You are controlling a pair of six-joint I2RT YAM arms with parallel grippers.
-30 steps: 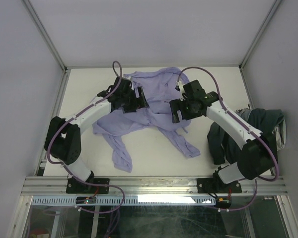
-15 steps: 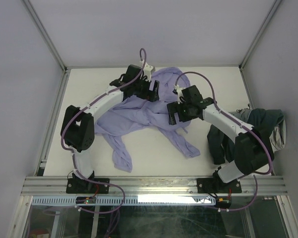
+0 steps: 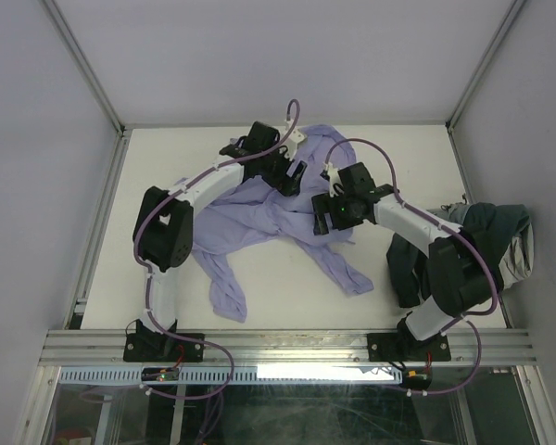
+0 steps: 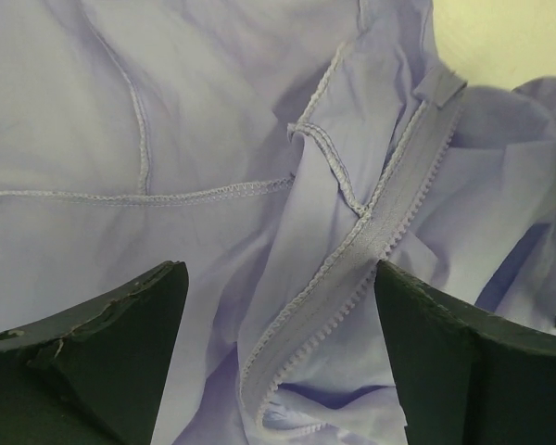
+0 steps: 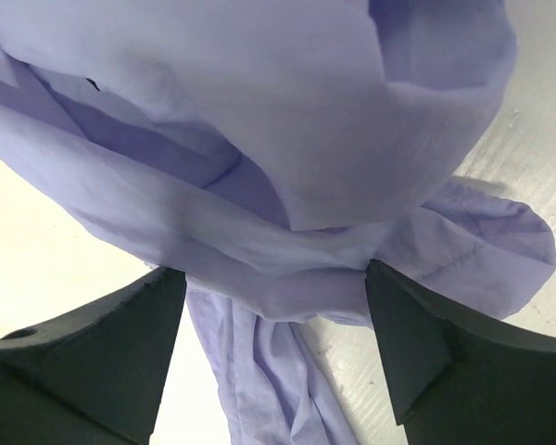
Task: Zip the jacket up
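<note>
The lavender jacket (image 3: pixel 259 222) lies crumpled mid-frame on the table (image 3: pixel 157 158). My right gripper (image 3: pixel 327 219), fingers spread, hovers at its right flank, nudged slightly leftward. Farther back, my left gripper (image 3: pixel 294 175) has swung to upper centre, fingers apart above the zipper tape (image 4: pixel 378 232). I judge grasping comes next.

Robot lab test cell — an enclosed bay. Plain grey panel walls (image 3: pixel 259 56) in aluminium framing, a bare white surface (image 3: pixel 157 158), two arms bolted to an extruded metal rail (image 3: pixel 287 345) — a slotted cable duct (image 3: pixel 102 375) beneath it.
</note>
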